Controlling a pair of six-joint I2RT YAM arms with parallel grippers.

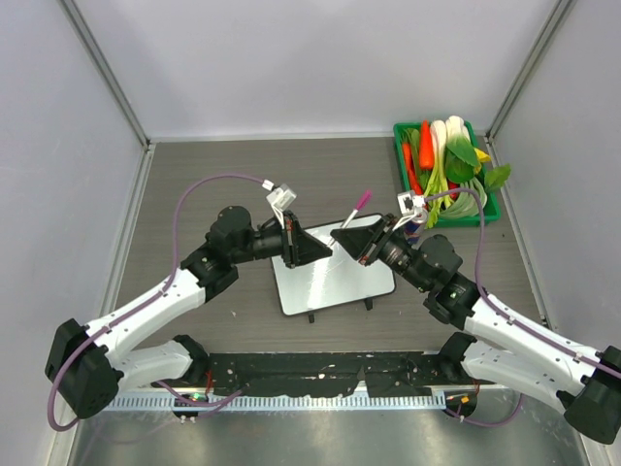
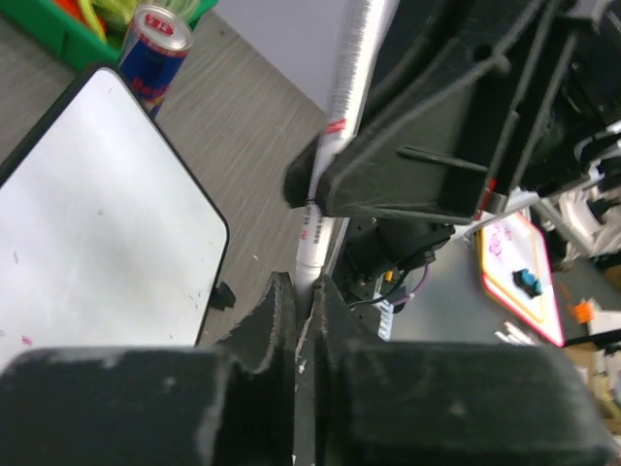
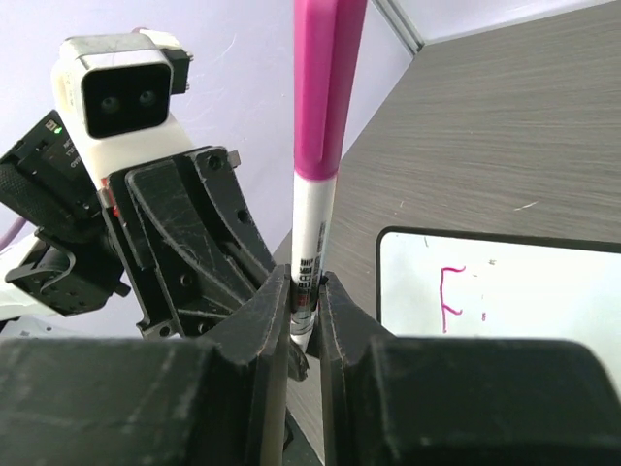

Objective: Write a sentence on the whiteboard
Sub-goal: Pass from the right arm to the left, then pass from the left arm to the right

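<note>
The whiteboard (image 1: 330,282) lies flat at the table's middle, with two black feet at its near edge. It also shows in the left wrist view (image 2: 97,214) and the right wrist view (image 3: 524,282). Of the sentence, only a pink "F" (image 3: 449,299) shows, near the board's corner. My right gripper (image 1: 339,236) (image 3: 306,283) is shut on the white body of a marker (image 3: 318,97), whose pink end (image 1: 361,201) points up. My left gripper (image 1: 327,249) (image 2: 303,286) meets it tip to tip above the board and is shut on the marker's lower end (image 2: 315,233).
A green basket (image 1: 493,209) of vegetables stands at the back right. A Red Bull can (image 1: 413,229) (image 2: 155,49) stands between it and the board. Grey cage walls and metal posts close in the table on three sides.
</note>
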